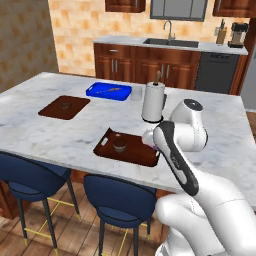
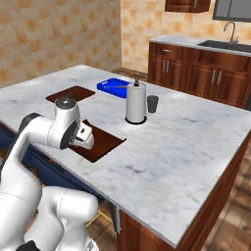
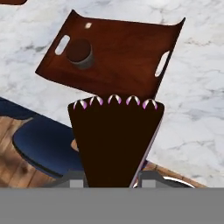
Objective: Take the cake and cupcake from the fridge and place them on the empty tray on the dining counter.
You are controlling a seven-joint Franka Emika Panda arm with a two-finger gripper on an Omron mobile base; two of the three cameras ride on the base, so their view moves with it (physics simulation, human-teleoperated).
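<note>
The gripper (image 3: 113,175) is closed on the cake (image 3: 114,135), a dark wedge with a row of pink scallops along its wide end, held in the air above the near edge of the dining counter (image 1: 60,135), on the near side of the tray (image 3: 127,57). The tray sits close to that near edge, its flared rims up and a handle cut-out at each short end. The cupcake (image 3: 80,53) stands inside it, a little in from the left cut-out, so most of the tray floor is bare. In the left base view the cupcake (image 1: 119,144) stands left of the tray's middle. Behind the tray a white paper-towel roll (image 1: 153,101) stands upright, with a small dark cup (image 2: 153,103) beside it. Farther left lie a flat brown square tray (image 1: 64,107) and a blue tray (image 1: 108,91), both well apart from the gripper. Navy stools (image 1: 117,196) line the near edge below.
</note>
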